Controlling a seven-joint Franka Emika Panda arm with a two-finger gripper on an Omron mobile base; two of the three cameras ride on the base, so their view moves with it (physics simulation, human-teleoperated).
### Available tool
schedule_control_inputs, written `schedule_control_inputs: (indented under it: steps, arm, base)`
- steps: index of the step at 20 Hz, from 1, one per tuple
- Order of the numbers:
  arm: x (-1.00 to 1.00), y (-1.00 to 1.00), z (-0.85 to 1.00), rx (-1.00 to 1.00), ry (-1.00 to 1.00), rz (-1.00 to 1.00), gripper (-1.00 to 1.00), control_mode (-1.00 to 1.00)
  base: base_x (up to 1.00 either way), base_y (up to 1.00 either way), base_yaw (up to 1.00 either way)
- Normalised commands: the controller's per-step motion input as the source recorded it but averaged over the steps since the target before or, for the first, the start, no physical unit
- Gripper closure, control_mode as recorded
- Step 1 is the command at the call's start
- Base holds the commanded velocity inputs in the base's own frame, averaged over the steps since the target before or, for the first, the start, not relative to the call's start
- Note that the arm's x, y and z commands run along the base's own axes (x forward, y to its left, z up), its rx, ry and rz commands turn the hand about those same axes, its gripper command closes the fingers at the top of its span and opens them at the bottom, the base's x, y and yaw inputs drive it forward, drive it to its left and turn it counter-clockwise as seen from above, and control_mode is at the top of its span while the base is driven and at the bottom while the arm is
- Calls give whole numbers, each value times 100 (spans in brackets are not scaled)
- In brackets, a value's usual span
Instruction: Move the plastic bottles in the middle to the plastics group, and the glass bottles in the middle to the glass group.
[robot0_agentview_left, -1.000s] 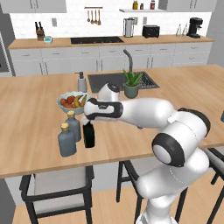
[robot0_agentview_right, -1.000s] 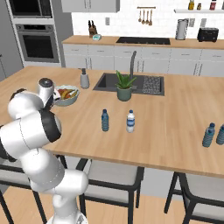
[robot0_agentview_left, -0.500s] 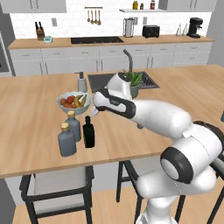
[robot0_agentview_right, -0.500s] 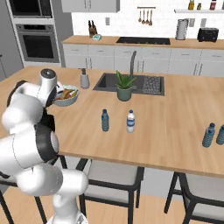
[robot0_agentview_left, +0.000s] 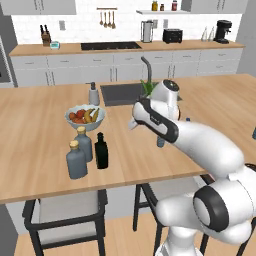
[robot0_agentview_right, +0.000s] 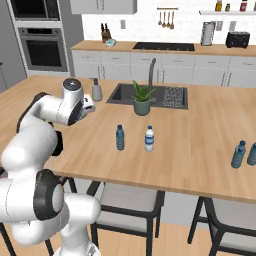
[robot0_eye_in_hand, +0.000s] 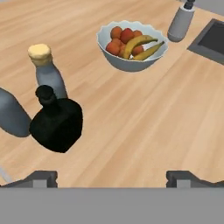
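The black glass bottle (robot0_agentview_left: 101, 151) (robot0_eye_in_hand: 57, 123) stands upright on the counter, right beside two grey-blue corked bottles (robot0_agentview_left: 84, 143) (robot0_agentview_left: 76, 160) (robot0_eye_in_hand: 48, 72). My gripper (robot0_agentview_left: 133, 123) (robot0_agentview_right: 91, 106) (robot0_eye_in_hand: 113, 177) hovers above the counter to the right of them, open, with nothing between its fingers. Two small water bottles stand mid-counter: a bluish one (robot0_agentview_right: 120, 137) and a paler one (robot0_agentview_right: 149, 139). In the left base view my arm partly hides them. Two more blue bottles (robot0_agentview_right: 239, 154) stand at the far right of the counter.
A fruit bowl (robot0_agentview_left: 85, 118) (robot0_eye_in_hand: 131, 46) sits behind the glass bottles. A soap dispenser (robot0_agentview_left: 93, 94) (robot0_agentview_right: 96, 90) stands by the sink (robot0_agentview_right: 165, 95), and a potted plant (robot0_agentview_right: 142, 98) stands at the sink's front edge. Stools stand below the counter's near edge.
My gripper has moved right and away from the black bottle, which stays standing by the grey-blue bottles. The jaws stay wide apart.
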Motion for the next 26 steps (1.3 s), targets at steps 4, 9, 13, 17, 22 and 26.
schedule_control_inputs:
  steps: [4, 9, 13, 17, 22, 26]
  arm:
    - [-2, -100, 0, -3, 3, -29, -100, -100]
    - [0, -100, -1, -12, 2, -32, -100, -100]
    - [0, -82, -2, -6, 7, -37, -100, -100]
    - [41, -17, -16, 0, 7, -17, -100, -100]
    - [50, -2, -24, 9, 8, -6, -100, -100]
    - [33, -19, -20, 26, 7, 0, -100, -100]
  base:
    - [0, 0, 0]
    - [0, 0, 0]
    - [0, 0, 0]
    - [0, 0, 0]
    - [0, 0, 0]
    - [0, 0, 0]
